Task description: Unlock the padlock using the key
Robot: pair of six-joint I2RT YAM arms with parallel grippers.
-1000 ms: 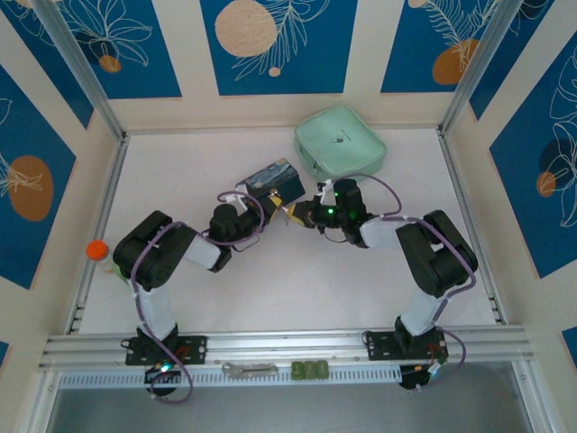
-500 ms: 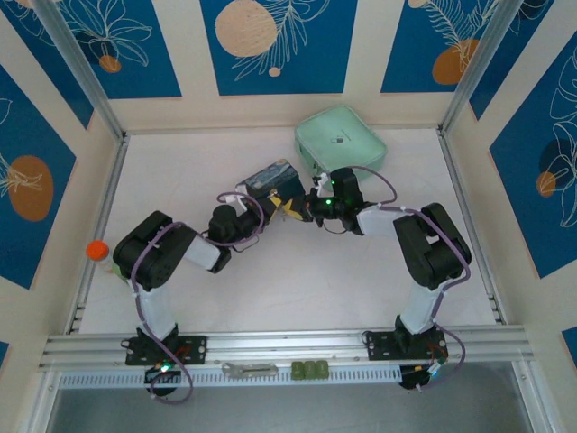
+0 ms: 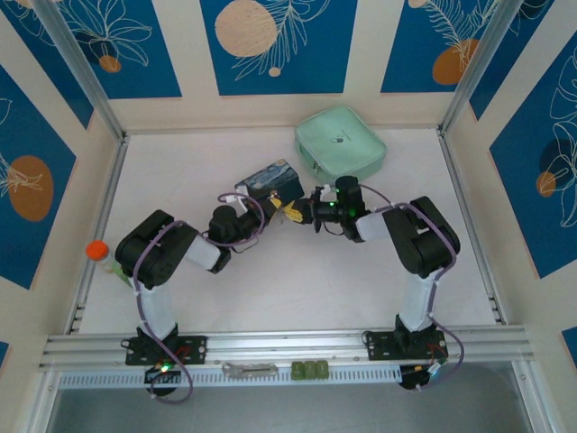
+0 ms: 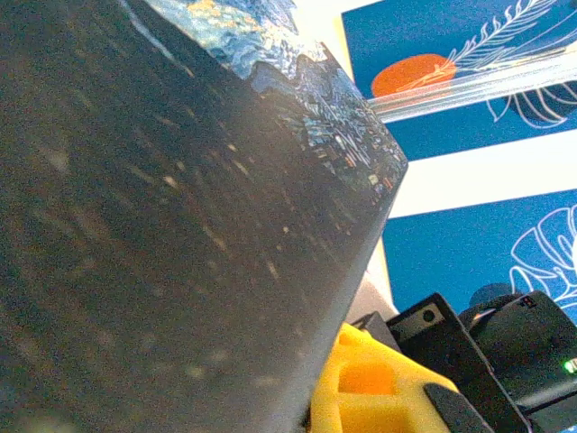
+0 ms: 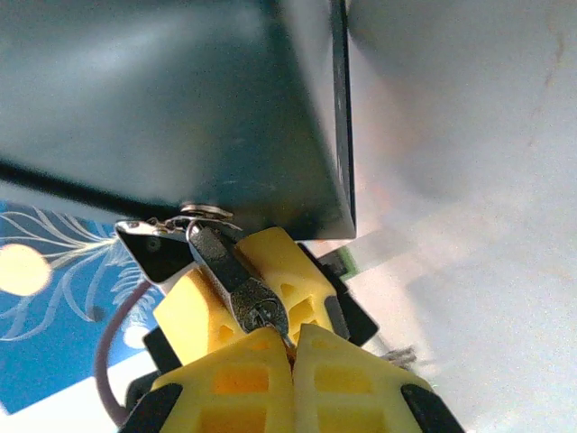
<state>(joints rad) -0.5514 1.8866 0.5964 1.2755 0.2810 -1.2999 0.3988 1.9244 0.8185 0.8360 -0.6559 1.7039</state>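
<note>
Seen from above, two black robot arms are bent inward over a white table [image 3: 297,280], and their grippers meet just in front of a small blue-and-yellow painted tin [image 3: 270,179] near the middle. A mint-green case [image 3: 341,142] is set behind and to the right of the tin, near it but apart. An orange-capped bottle [image 3: 97,251] is stood at the table's left edge beside the left arm. A flat grey tool [image 3: 250,368] is laid on the rail at the near edge.

In the right wrist view, the padlock [image 5: 233,272] is seen hanging tilted by its thin shackle from the clasp at the tin's lower edge, with its keyhole end turned toward the camera. It is flanked by the two yellow fingers [image 5: 194,311] of the left gripper [image 5: 236,260], which are closed against its body, so the padlock is gripped.

The right gripper [image 5: 293,350] is clenched, its yellow fingertips pressed together. The key [image 5: 287,339] is pinched between them with only a sliver of metal showing, and its tip meets the keyhole end of the padlock. Whether the key is pushed into the keyhole cannot be told.

In the left wrist view, the dark side of the tin is held close against the lens, and a yellow finger of the right gripper is seen below its corner
</note>
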